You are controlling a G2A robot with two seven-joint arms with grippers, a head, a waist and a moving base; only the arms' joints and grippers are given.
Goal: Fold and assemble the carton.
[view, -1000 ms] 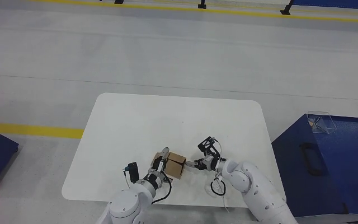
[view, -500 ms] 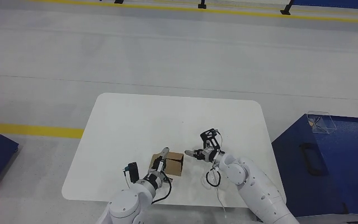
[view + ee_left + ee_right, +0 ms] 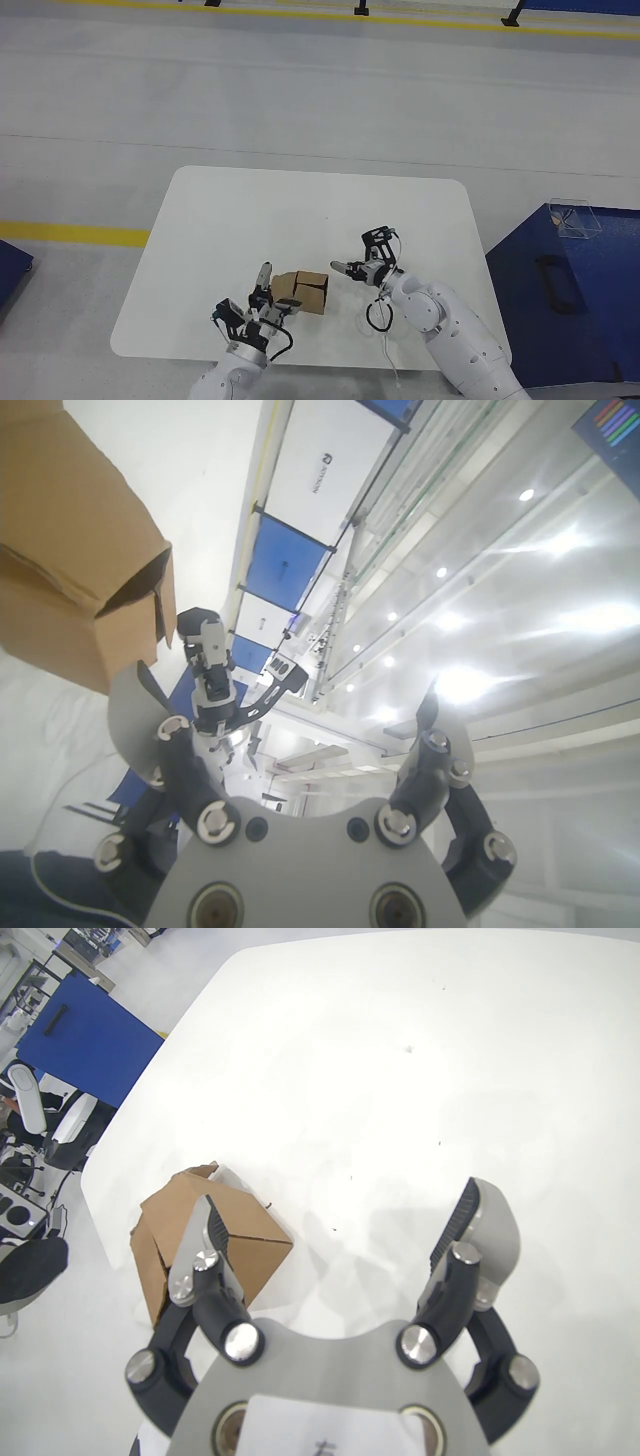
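1. The carton (image 3: 303, 291), plain brown cardboard, sits on the white surface (image 3: 300, 210). It is close to the edge on the robot's side and about midway along that edge.
2. It is only partly folded. Some flaps are turned in and meet at seams, but one flap stands ajar and shows a dark gap inside.
3. The left jaws are spread wide and hold nothing. They are at the side of the carton that faces the left edge. One finger is just beside the cardboard, but I cannot tell whether it touches.
4. The right jaws are also wide apart and hold nothing. They are near the carton's end that faces the right edge, with a little white between.
5. A blue cabinet (image 3: 570, 290) stands on the floor beyond the right edge.
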